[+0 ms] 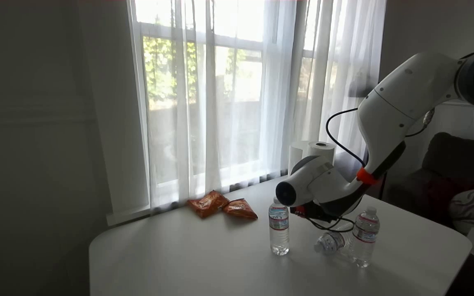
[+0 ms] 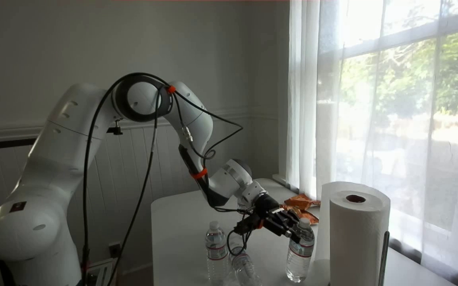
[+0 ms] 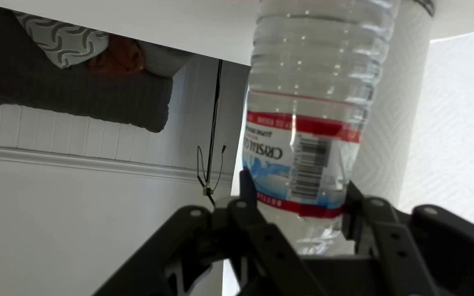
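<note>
My gripper (image 3: 299, 192) has its fingers on both sides of a clear plastic water bottle (image 3: 303, 102) and is shut on it around the label. The label has red bands and a barcode. In an exterior view the gripper (image 2: 295, 228) reaches the upper part of this bottle (image 2: 299, 260), which stands upright. In an exterior view the bottle (image 1: 279, 240) appears on the white table (image 1: 171, 255), partly behind the wrist. A second bottle (image 1: 365, 234) stands upright nearby, also visible in an exterior view (image 2: 216, 250). A third bottle (image 1: 331, 242) lies on its side beside it.
Two orange snack bags (image 1: 209, 203) lie by the window. A paper towel roll (image 2: 358, 238) stands close to the gripped bottle; its textured paper (image 3: 393, 111) shows in the wrist view. Sheer curtains (image 1: 204, 102) hang at the table's edge. A cable (image 1: 335, 224) loops below the wrist.
</note>
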You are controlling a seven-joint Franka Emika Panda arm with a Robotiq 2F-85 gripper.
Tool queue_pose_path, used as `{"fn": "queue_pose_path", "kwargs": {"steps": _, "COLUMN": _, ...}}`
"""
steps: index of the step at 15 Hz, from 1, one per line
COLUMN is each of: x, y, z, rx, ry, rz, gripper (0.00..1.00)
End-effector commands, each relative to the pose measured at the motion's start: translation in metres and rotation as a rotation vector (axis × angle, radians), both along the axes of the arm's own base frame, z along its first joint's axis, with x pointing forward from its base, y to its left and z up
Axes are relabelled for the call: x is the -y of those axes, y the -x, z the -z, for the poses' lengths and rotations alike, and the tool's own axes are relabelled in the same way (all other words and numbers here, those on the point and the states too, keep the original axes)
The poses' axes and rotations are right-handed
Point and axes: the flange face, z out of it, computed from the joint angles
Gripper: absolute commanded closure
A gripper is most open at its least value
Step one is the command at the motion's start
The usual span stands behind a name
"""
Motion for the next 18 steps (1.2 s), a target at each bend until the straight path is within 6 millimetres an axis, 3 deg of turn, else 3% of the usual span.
{"fn": "queue_pose_path", "kwargs": {"steps": 1, "x": -0.002, "y": 0.002, "z": -0.003, "rx": 0.037, "ry": 0.043, "rz": -0.018, "gripper": 0.78}}
{"fn": "queue_pose_path", "kwargs": {"steps": 8, "x": 0.010, "y": 0.001, "z": -0.009, "rx": 0.031, "ry": 0.064, "rz": -0.020, "gripper": 0.78}}
{"fn": "queue_pose_path", "kwargs": {"steps": 16, "x": 0.033, "y": 0.008, "z": -0.001, "rx": 0.012, "ry": 0.091, "rz": -0.003, "gripper": 0.77}}
{"fn": "queue_pose_path", "kwargs": {"steps": 18, "x": 0.035, "y": 0.009, "z": 0.001, "rx": 0.008, "ry": 0.089, "rz": 0.004, "gripper": 0.27}}
